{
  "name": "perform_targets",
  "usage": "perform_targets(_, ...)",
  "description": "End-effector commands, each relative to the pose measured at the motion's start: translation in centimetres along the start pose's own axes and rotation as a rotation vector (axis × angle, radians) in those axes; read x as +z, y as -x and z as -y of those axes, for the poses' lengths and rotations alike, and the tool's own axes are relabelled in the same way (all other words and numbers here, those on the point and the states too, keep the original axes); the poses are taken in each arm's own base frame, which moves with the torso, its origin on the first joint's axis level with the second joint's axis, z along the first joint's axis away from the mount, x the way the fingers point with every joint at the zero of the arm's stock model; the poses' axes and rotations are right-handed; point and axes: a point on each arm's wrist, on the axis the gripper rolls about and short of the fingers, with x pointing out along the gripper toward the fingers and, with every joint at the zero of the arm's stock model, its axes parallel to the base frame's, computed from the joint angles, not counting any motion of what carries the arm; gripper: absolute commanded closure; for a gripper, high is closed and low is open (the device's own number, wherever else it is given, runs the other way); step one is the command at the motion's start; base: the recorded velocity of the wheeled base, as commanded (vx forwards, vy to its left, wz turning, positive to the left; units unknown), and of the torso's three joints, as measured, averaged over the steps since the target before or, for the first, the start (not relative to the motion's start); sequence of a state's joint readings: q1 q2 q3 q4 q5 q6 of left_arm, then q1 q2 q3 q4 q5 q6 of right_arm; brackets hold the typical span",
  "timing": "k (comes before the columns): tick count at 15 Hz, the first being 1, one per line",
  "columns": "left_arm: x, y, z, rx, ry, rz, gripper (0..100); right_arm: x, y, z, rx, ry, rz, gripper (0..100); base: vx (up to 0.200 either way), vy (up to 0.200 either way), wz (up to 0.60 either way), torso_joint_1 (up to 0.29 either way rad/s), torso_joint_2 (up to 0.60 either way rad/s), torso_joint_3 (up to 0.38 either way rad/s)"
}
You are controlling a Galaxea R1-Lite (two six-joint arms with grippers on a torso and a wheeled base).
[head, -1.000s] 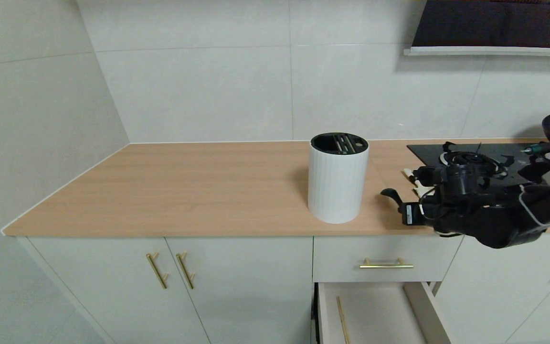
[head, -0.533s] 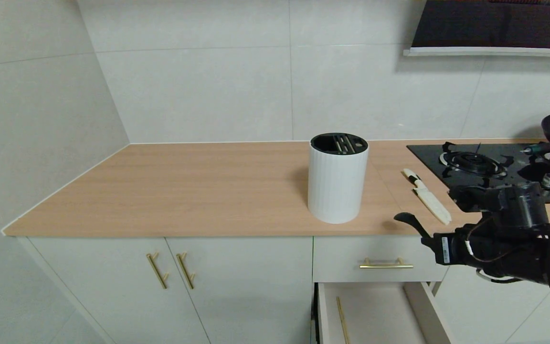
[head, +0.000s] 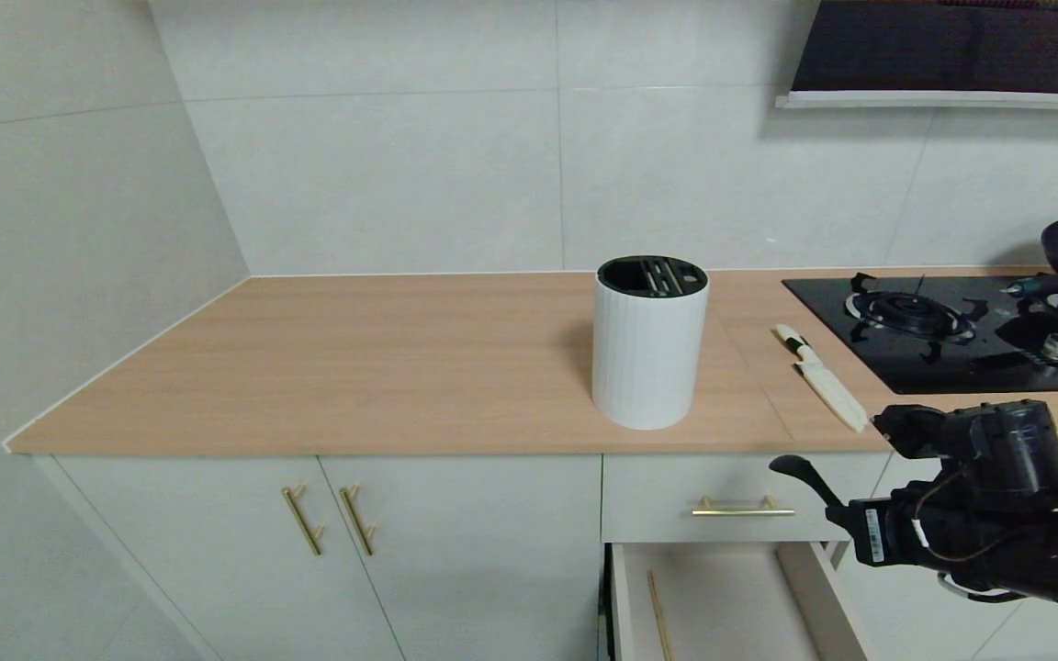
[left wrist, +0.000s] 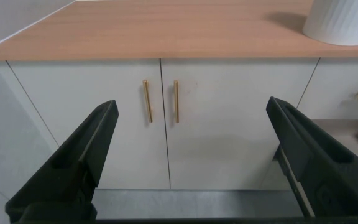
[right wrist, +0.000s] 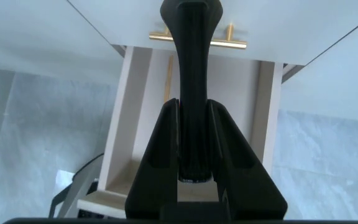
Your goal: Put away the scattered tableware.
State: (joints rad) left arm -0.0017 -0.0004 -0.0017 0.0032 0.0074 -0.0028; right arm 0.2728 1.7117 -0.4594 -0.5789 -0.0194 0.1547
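Counter [head: 354,367] is running wall to wall, its front edge sitting directly above a shut upper drawer [head: 742,507] and an open lower drawer [head: 803,588]. Holder [head: 650,349] is standing upright near the counter's front edge, with the hob [head: 933,349] to its right. Right gripper [right wrist: 193,109] is clamping a black utensil [head: 797,473] by one end, the free end pointing out ahead, hanging in front of the upper drawer's face and above the open drawer's right part. Left gripper [left wrist: 190,106] is hanging with fingers wide apart and holding nothing, facing the cabinet doors [left wrist: 166,124] below the counter. Knife [head: 821,376] is lying on the counter between holder and hob, its tip near the front edge. A thin stick [head: 658,610] is lying lengthwise in the drawer near its left wall. Judgement: the placing step is in hand, with the utensil held over the drawer and not yet let go. The next move is calling for a descent between the drawer walls, clear of the brass handle and the counter edge. Most of the drawer floor is looking bare. The knife is probably remaining for afterwards.
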Motion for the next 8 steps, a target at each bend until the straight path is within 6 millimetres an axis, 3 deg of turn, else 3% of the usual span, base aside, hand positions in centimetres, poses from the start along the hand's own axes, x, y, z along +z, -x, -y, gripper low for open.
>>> perform_targets(1, 0.0, 0.0, 0.0, 0.0, 0.0, 0.0, 0, -1.1, -1.5, 0.1, -0.008, 0.002, -0.051, 100, 0.0, 0.0, 0.0, 0.0, 0.0, 0.0)
perform_targets(3, 0.0, 0.0, 0.0, 0.0, 0.0, 0.0, 0, -1.3, -1.9, 0.2, -0.009, 0.002, -0.045, 100, 0.0, 0.0, 0.0, -0.122, 0.27, 0.151)
perform_targets(8, 0.0, 0.0, 0.0, 0.0, 0.0, 0.0, 0, -1.7, -2.6, 0.3, -0.01, 0.002, -0.054, 100, 0.0, 0.0, 0.0, -0.207, 0.48, 0.27)
